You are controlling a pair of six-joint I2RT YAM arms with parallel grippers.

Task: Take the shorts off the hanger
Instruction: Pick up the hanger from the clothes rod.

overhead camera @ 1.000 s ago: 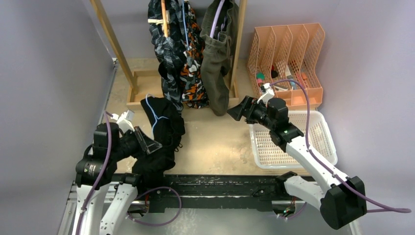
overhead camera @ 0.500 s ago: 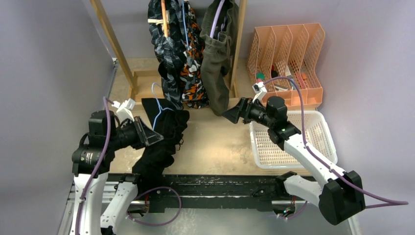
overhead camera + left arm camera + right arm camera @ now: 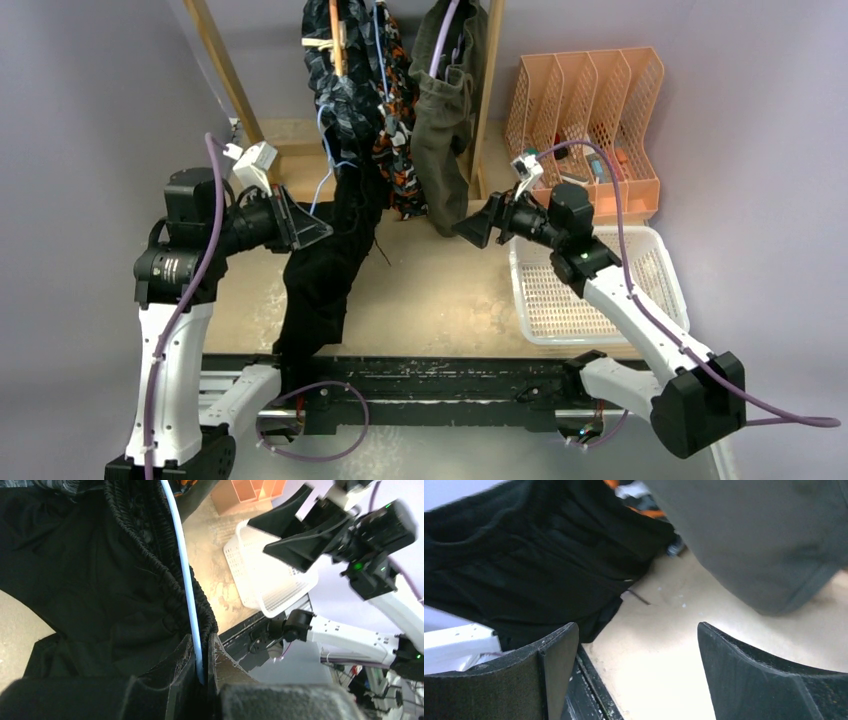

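The black shorts (image 3: 325, 275) hang long from a pale blue wire hanger (image 3: 322, 150), in front of the wooden rack. My left gripper (image 3: 305, 228) is shut on that hanger; in the left wrist view the blue wire (image 3: 186, 580) runs between my closed jaws (image 3: 200, 645), with the gathered black waistband (image 3: 150, 560) against it. The navy printed shorts (image 3: 345, 90), camo shorts (image 3: 402, 175) and olive shorts (image 3: 440, 130) hang on the rack. My right gripper (image 3: 470, 230) is open and empty beside the olive shorts, and also shows in the right wrist view (image 3: 636, 630), facing the black shorts (image 3: 524, 555).
The wooden rack's right post (image 3: 488, 90) and its base tray (image 3: 285, 160) stand at the back. A white mesh basket (image 3: 650, 255) sits at the right, with an orange file organiser (image 3: 640, 110) behind it. The black rail (image 3: 450, 385) runs along the table's near edge.
My left arm has lifted the hanger and black shorts up and back toward the rack, so the shorts now hang stretched out. My right gripper has moved slightly left and stays open.
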